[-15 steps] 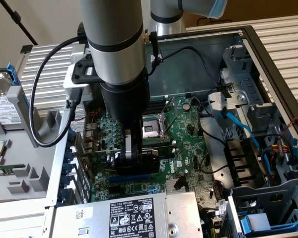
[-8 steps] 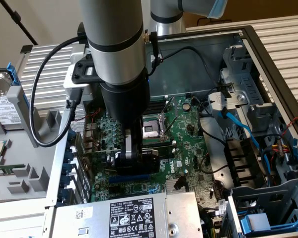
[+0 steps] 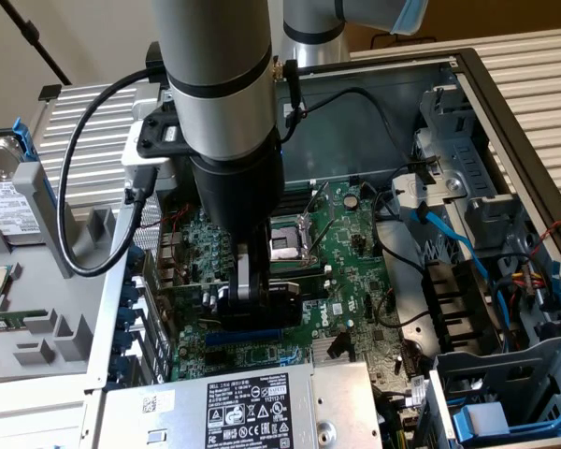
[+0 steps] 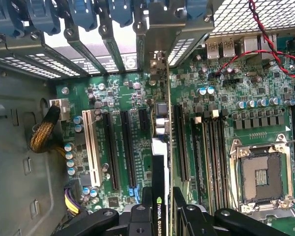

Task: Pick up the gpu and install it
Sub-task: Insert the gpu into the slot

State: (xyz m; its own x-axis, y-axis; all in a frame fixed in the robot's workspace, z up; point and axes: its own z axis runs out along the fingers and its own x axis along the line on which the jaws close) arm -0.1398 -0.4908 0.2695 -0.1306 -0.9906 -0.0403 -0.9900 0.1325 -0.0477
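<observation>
Hand point(image 4: 162, 206) clamps the gpu point(image 4: 159, 172), card edge-on straight beneath it | long axis parallel to the motherboard's point(image 4: 221, 93) black slots point(image 4: 179, 142) — bracket end toward the rear grille point(image 4: 255, 14) | seating depth unclear

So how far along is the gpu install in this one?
Done: the gpu is picked up, the jaws of the gripper shut on it. In hand: it stands on edge among the expansion slots of the motherboard. Left: I can't tell that it is seated in a slot, and it isn't released.
</observation>
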